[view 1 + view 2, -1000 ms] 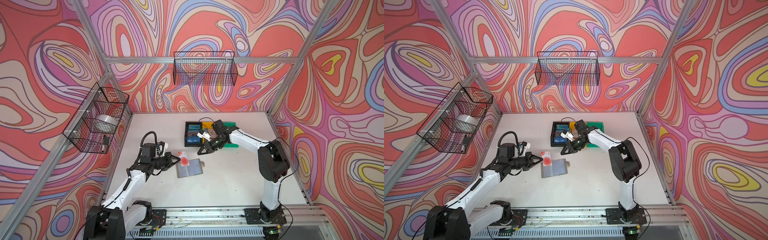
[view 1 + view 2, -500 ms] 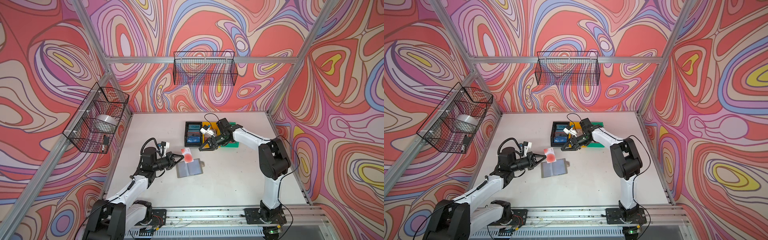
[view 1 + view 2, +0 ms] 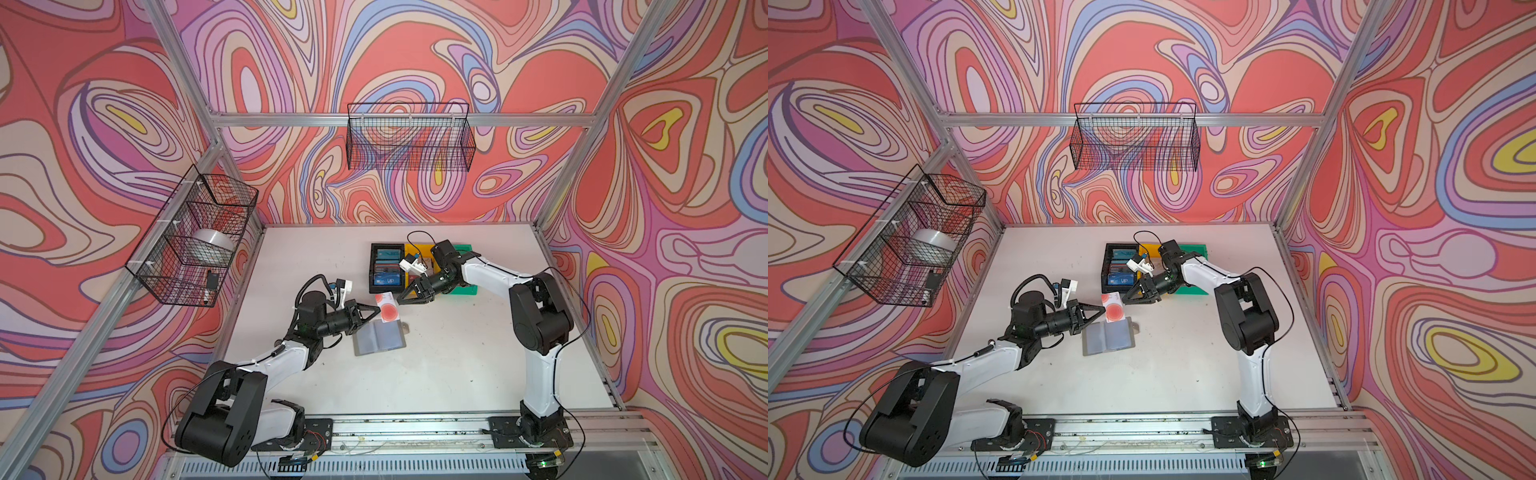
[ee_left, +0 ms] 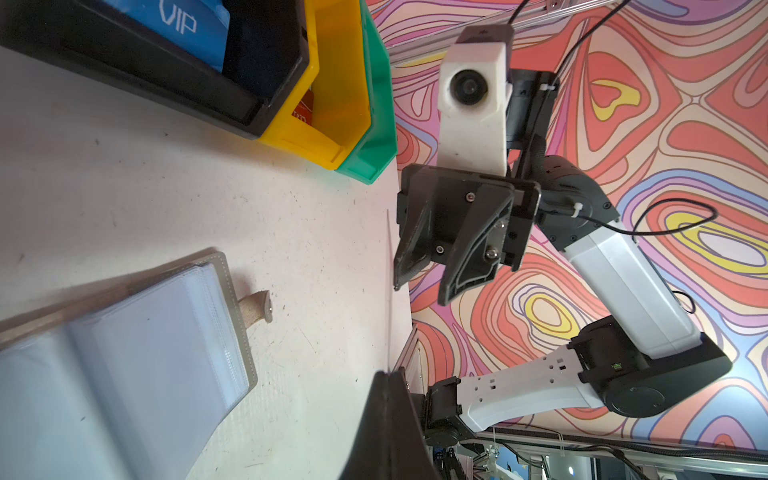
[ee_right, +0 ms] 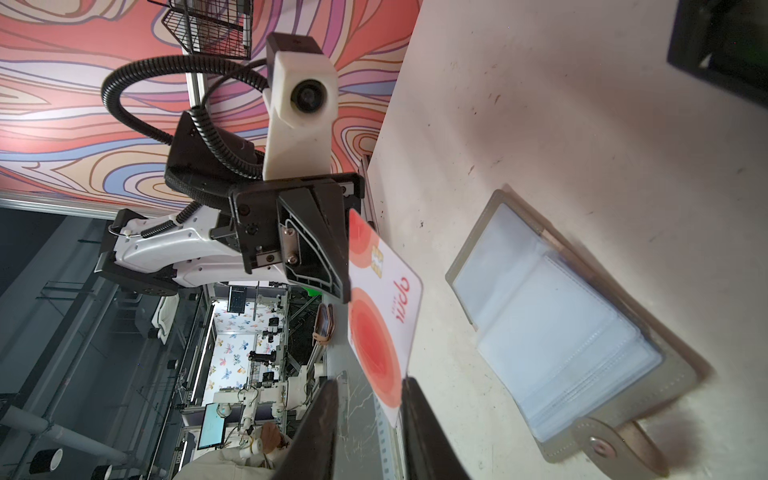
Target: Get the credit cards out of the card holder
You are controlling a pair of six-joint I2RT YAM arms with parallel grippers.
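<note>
In a top view, the card holder (image 3: 380,338) lies open on the scuffed white table (image 3: 457,374) amid swirl-patterned walls (image 3: 415,50). At its twelve o'clock, the left gripper (image 3: 376,311) clamps a blotched card (image 3: 389,309). The left wrist view shows the right gripper (image 4: 422,293) with jaws apart. The right wrist view shows the holder's clear sleeves (image 5: 552,316) facing up.
</note>
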